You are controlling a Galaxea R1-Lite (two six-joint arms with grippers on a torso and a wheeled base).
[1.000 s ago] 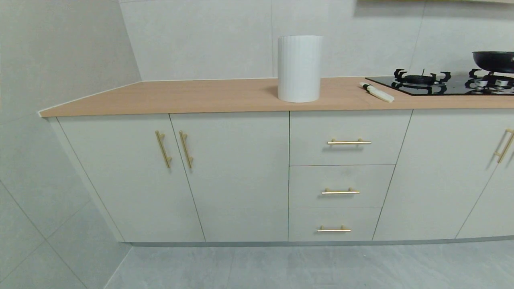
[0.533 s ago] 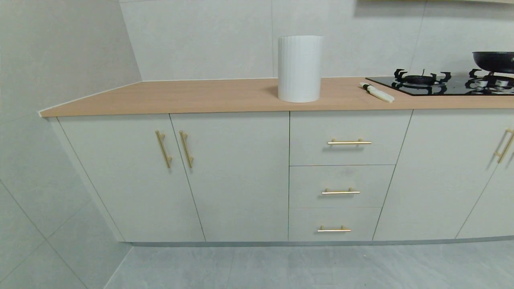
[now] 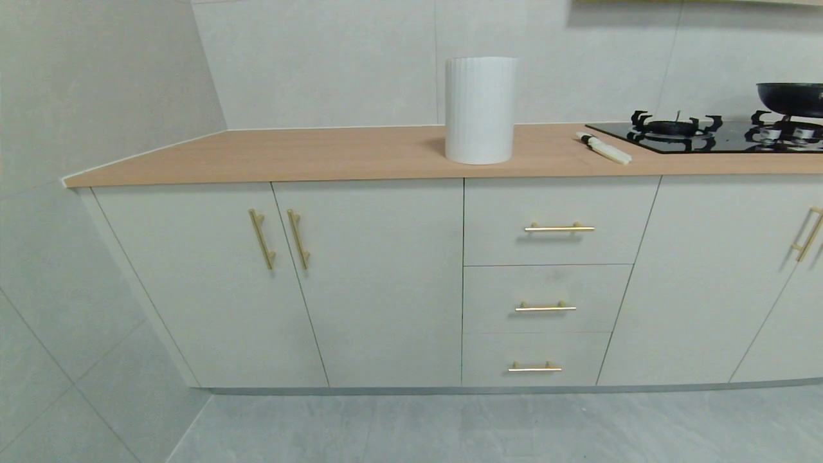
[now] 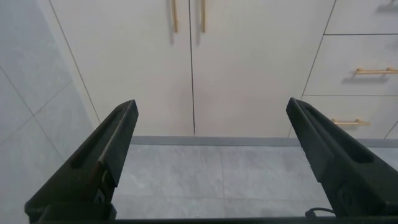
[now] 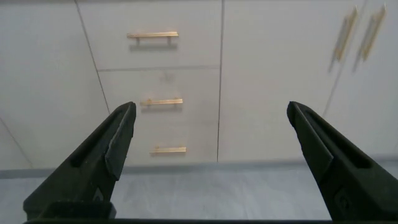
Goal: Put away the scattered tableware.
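A tall white ribbed cylinder container point(image 3: 479, 109) stands on the wooden countertop point(image 3: 308, 154). To its right a pale utensil with a dark tip point(image 3: 603, 147) lies flat near the stove's edge. My left gripper point(image 4: 211, 109) is open, held low in front of the double cabinet doors point(image 4: 186, 56), above the floor. My right gripper point(image 5: 211, 112) is open too, low and facing the drawer stack point(image 5: 158, 68). Nothing sits between either pair of fingers.
A black gas hob point(image 3: 707, 135) with a dark pan point(image 3: 791, 96) occupies the counter's right end. Below are three drawers with gold handles point(image 3: 558, 227) and cabinet doors point(image 3: 283, 283). A tiled wall closes the left side; grey floor point(image 3: 450, 431) lies in front.
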